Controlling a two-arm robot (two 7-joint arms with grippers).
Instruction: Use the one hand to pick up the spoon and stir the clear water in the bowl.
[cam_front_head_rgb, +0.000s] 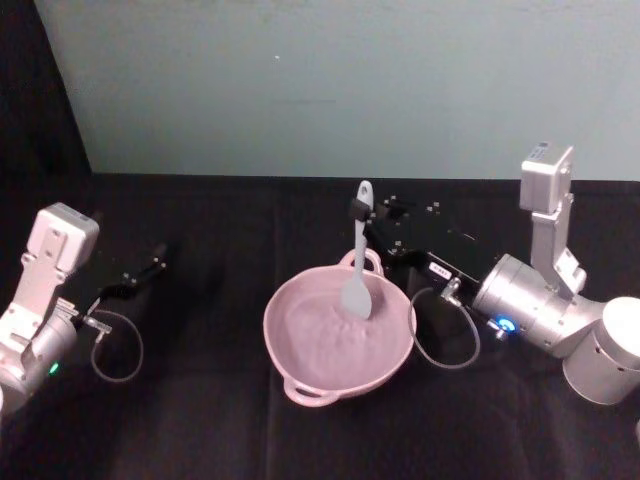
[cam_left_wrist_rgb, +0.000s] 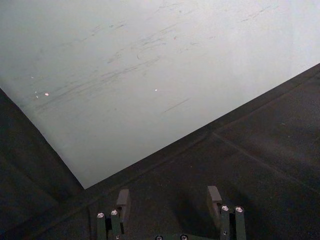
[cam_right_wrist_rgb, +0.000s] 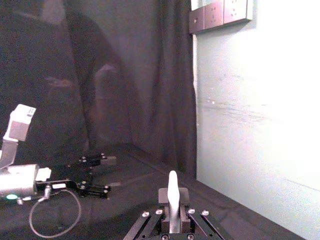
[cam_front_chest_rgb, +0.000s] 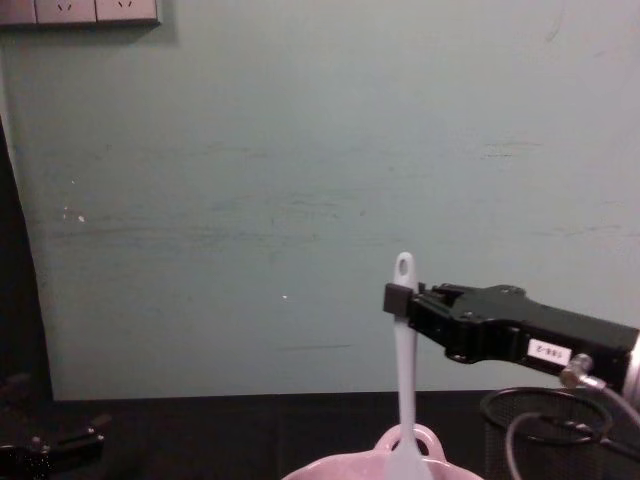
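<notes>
wall (cam_front_head_rgb: 350, 90): pale teal, flat, faintly scuffed, standing along the far edge of the table (cam_front_head_rgb: 200, 430). table covered in matte black cloth; bare cloth in front of the bowl and on both sides of it.

bowl (cam_front_head_rgb: 300, 355): pale pink, glossy, round, with a small arched loop handle on the far rim and another on the near rim. sits near the middle of the table.

mesh cup (cam_front_chest_rgb: 540, 430): black wire, round, to the right of the bowl under the right arm.

left gripper (cam_front_head_rgb: 158, 258): low over the cloth at the left, well apart from the bowl. fingers spread, nothing between them.

right gripper (cam_front_head_rgb: 358, 208): black, narrow jaws, white label, silver wrist. reaches in from the right, above the bowl's far rim. jaws clamped on the spoon handle just below its oval hole.

spoon (cam_front_head_rgb: 358, 270): slim, white plastic, hanging near upright, blade down inside the bowl close to the far rim. cannot tell whether the blade is in water.
</notes>
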